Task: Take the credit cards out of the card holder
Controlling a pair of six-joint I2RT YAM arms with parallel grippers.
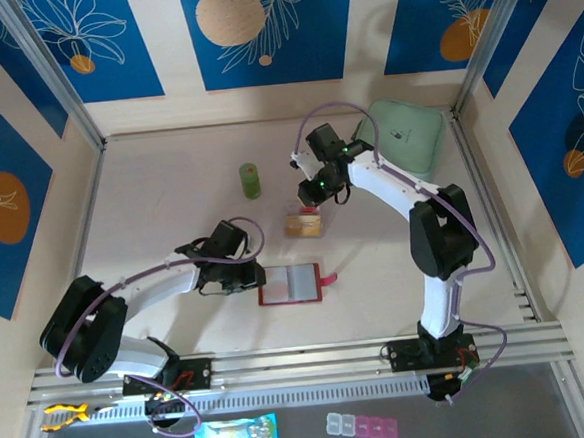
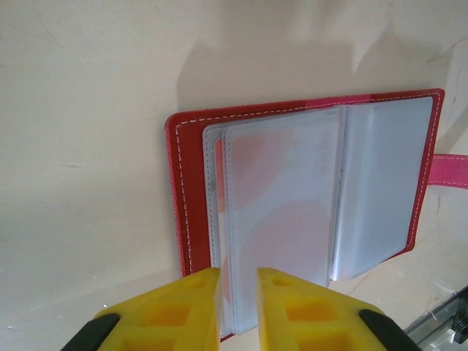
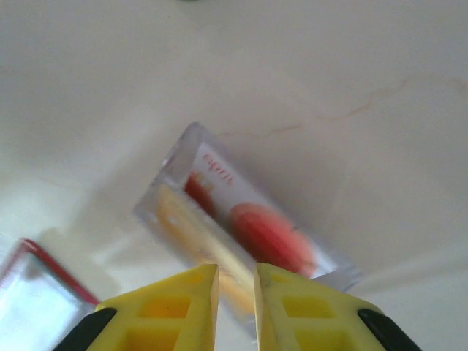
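The left end effector point(image 2: 238, 307) is nearly closed, its fingers around a pocket edge of the open red card holder point(image 2: 186, 190) lying on the table point(image 2: 88, 146). A pinkish card point(image 2: 278, 212) shows faintly through its greyish pockets just ahead. The right end effector point(image 3: 236, 300) is a narrow slit; it grips nothing. Directly beneath it a clear box point(image 3: 175, 164) holds credit cards point(image 3: 256, 227), their red lettering too blurred to read.

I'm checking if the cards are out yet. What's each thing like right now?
card holder: open flat, pockets showing.
credit cards: some inside the clear box.
left fingers: closing on a holder pocket.
right fingers: almost shut, above the box.
green pouch: lying flat.
green tube: standing upright.
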